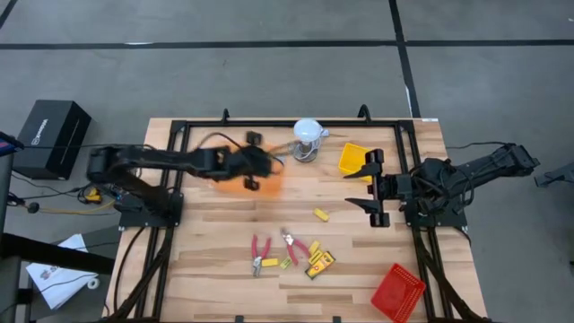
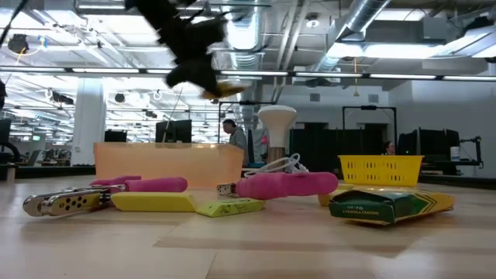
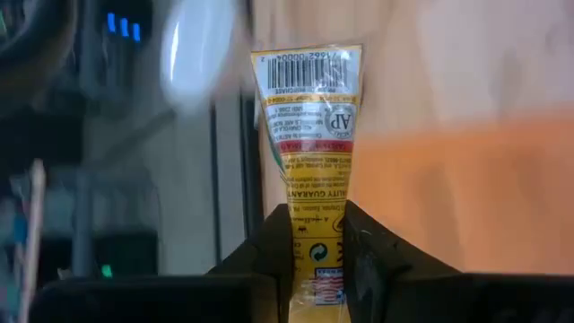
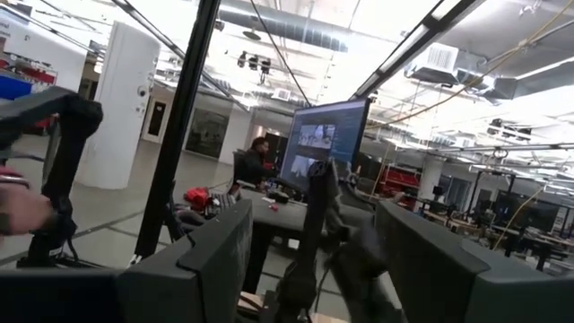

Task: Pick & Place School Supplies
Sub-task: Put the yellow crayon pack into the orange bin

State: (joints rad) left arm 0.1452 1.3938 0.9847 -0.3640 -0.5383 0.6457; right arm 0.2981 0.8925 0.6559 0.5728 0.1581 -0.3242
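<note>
My left gripper [image 3: 316, 256] is shut on a yellow crayon packet [image 3: 309, 117] with a barcode label. It hangs in the air over the orange tray [image 1: 247, 179] at the table's far left, and shows as a blur in the high view [image 1: 269, 164] and the low view [image 2: 194, 46]. More school supplies lie on the wood near the front: red-handled tools [image 1: 260, 251] [image 1: 294, 242], a yellow packet [image 1: 320, 262] and a small yellow block [image 1: 320, 213]. My right gripper [image 1: 363, 188] waits open at the right, raised, holding nothing. My left gripper pinches the packet's near end [image 3: 316, 235] between its two fingers [image 3: 269, 260], one on each flat face. The packet sticks out lengthwise past the fingertips, barcode end farthest out, lifted clear of the table and tray.
A white domed object [image 1: 308, 135] stands at the far edge, and a yellow tray [image 1: 354, 159] sits beside the right gripper. A red tray [image 1: 397, 292] lies at the near right corner. A black frame [image 1: 179, 126] rims the tabletop.
</note>
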